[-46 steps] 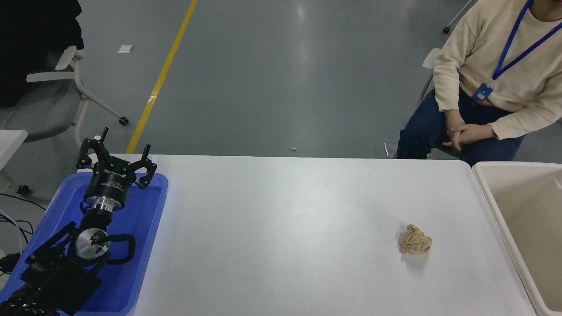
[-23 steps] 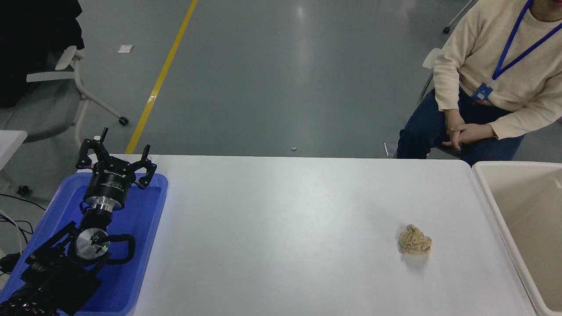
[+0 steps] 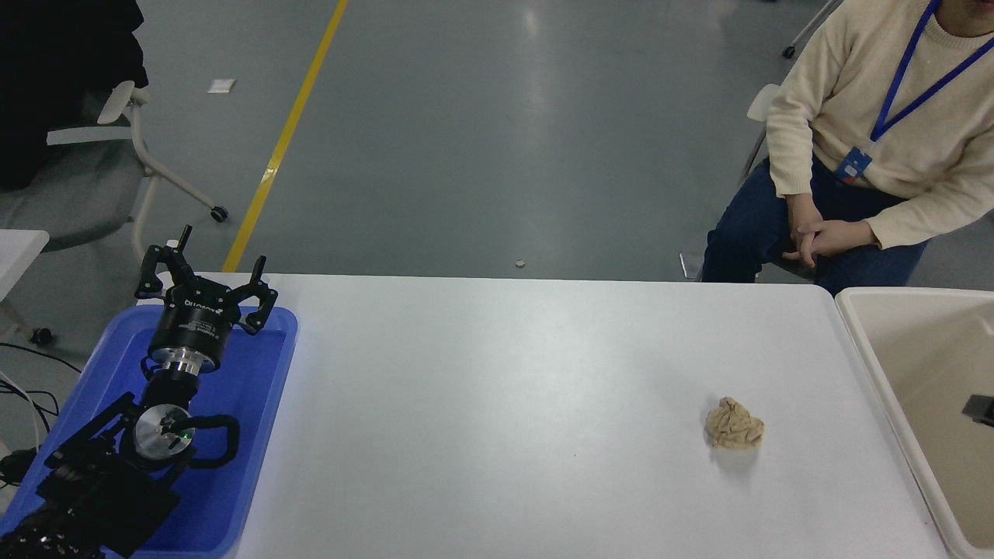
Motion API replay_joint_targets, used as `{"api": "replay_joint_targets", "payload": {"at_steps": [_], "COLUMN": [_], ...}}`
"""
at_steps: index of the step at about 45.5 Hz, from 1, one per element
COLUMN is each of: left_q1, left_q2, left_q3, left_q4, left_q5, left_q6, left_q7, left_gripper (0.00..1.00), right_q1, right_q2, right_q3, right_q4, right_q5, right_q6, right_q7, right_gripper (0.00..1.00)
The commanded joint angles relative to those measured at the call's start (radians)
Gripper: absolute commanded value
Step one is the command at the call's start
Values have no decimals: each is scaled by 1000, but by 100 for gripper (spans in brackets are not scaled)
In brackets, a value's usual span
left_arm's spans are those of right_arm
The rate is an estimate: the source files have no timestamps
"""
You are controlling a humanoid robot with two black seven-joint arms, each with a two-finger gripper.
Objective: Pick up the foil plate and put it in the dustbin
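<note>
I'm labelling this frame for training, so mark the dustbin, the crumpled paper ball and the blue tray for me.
dustbin (image 3: 870,353): head view, on its cream rim at the left wall.
crumpled paper ball (image 3: 734,424): head view, middle of the tan wad.
blue tray (image 3: 268,365): head view, bare floor near its right wall.

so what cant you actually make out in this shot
- Foil plate: not visible anywhere in the head view; it may lie in the cropped part of the dustbin.
- Dustbin: its right side and near end are cut off by the picture edge.
- Right gripper: only a dark sliver at the right edge, over the bin; open or shut cannot be told.
- Left arm: its base is cropped at the lower left; the left gripper is parked over the blue tray.
</note>
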Motion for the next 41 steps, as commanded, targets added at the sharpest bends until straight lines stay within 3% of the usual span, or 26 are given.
{"api": "replay_joint_targets", "payload": {"at_steps": [1, 16, 22, 32, 41], "left_q1": [0, 1, 0, 1, 0], "left_q2": [0, 0, 0, 0, 0], "left_q3": [0, 0, 0, 0, 2], "left_q4": [0, 0, 0, 0, 0], "left_q5": [0, -1, -1, -1, -1], "left_q6": [0, 1, 1, 1, 1], "left_q7": [0, 0, 0, 0, 0], "left_gripper": [100, 100, 100, 100, 100], "right_q1": [196, 595, 754, 916, 983], "right_q2": [18, 106, 128, 311, 348], "right_q3": [-124, -305, -302, -291, -205], "right_q4": [57, 221, 273, 290, 336], "right_q5": [-4, -3, -6, 11, 36], "right_q6": [302, 698, 703, 703, 703], "right_q7": [1, -4, -5, -4, -2], "right_gripper": [100, 100, 100, 100, 100]}}
